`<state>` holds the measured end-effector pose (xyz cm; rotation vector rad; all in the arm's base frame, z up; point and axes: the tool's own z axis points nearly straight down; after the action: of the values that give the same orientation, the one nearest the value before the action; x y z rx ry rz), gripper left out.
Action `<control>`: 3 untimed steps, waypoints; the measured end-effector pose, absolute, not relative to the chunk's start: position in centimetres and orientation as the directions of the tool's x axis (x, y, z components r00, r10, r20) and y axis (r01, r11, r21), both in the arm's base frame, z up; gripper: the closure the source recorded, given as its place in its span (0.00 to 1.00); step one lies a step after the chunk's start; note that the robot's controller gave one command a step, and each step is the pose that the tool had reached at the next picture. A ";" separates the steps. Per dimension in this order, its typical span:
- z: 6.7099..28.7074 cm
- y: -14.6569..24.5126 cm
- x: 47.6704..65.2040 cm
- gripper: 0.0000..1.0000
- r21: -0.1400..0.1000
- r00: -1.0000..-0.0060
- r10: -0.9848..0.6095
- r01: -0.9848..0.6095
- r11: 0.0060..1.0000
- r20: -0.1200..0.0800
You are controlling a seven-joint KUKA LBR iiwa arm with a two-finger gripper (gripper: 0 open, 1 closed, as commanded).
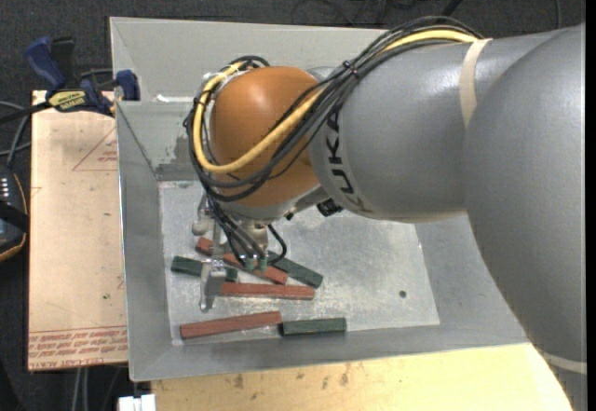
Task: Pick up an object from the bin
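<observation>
My gripper (226,260) hangs low under the orange wrist cover, over the left front part of the bin floor. It is down among a small cluster of flat bars. A dark green bar (190,266) lies just to its left. Another dark green bar (298,272) slants away on its right. A red-brown bar (268,290) lies right below it, touching or nearly touching a metal part of the gripper. A short red-brown piece (202,244) shows at its upper left.
Nearer the front wall lie a long red-brown bar (230,326) and a dark green bar (313,327), end to end. The big grey arm covers the right and back of the bin. The left wall is close to the cluster.
</observation>
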<state>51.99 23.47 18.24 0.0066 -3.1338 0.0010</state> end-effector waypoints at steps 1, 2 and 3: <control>18.7 23.4 52.2 0.00 0.001 -1.000 -0.001 -0.001 1.000 0.000; 7.7 20.3 54.8 1.00 0.013 -0.989 0.144 0.144 0.989 -0.013; 7.7 20.3 54.8 1.00 0.013 -0.989 0.144 0.144 0.989 -0.013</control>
<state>54.79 20.32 7.74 -0.2280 -3.1473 -0.0197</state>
